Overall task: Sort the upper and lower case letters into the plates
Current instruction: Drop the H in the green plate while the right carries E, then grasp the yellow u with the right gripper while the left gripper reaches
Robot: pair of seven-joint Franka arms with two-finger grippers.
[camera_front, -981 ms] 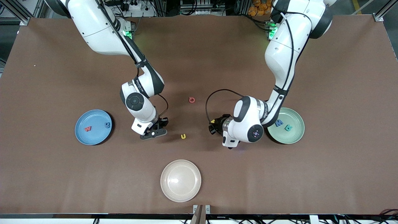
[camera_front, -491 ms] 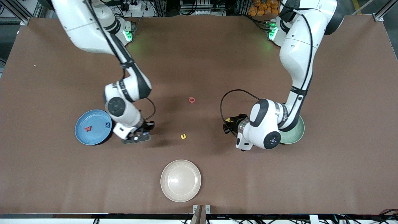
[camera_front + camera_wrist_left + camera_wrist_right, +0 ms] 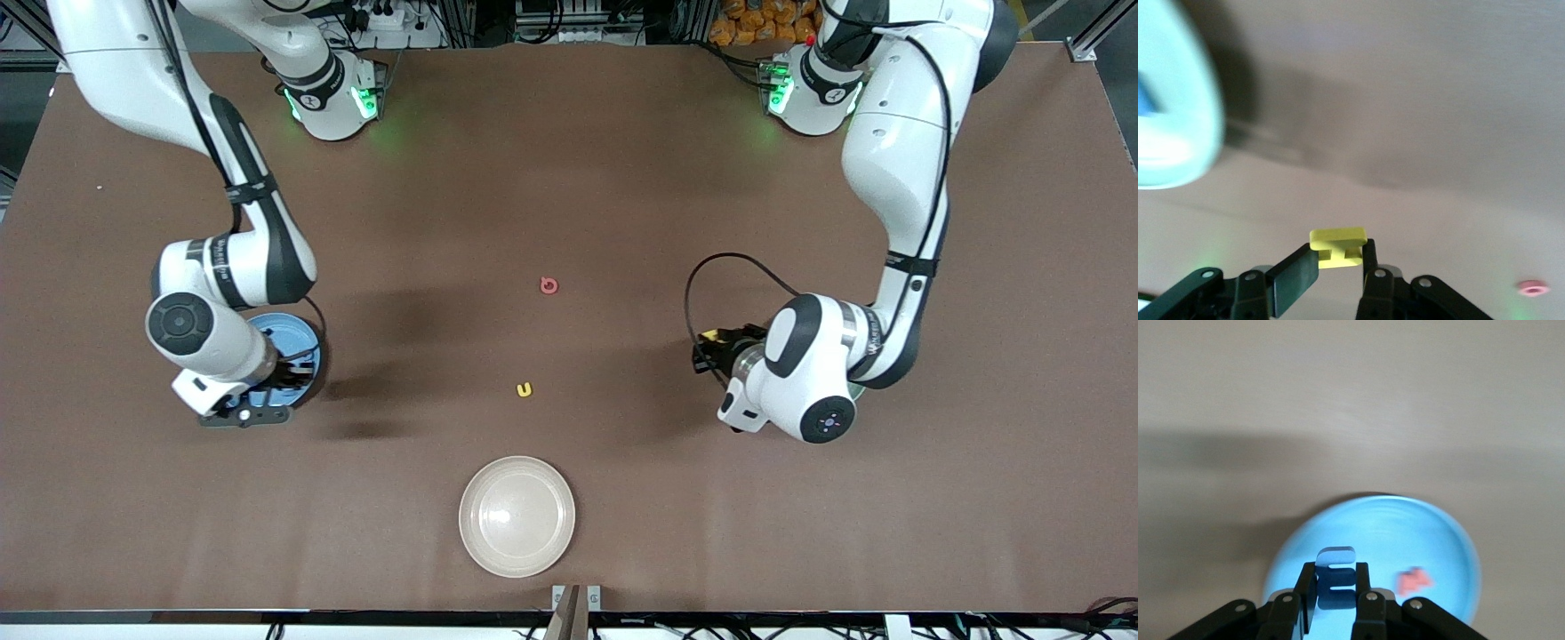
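My right gripper is over the sky blue plate, shut on a blue letter. In the right wrist view the plate holds a red-pink letter. My left gripper is shut on a yellow letter over bare table beside the mint plate, which the left arm hides in the front view. The left wrist view shows the held yellow letter and the mint plate with a blue letter in it. A red-pink letter and a yellow letter lie loose mid-table.
A cream-white plate sits near the front camera, nearer than the loose yellow letter. The left arm's black cable loops above the table beside its wrist.
Both arms have swung apart from the table's middle: the right gripper with the blue letter moved over the blue plate, and the left gripper with the yellow letter moved toward the mint plate.
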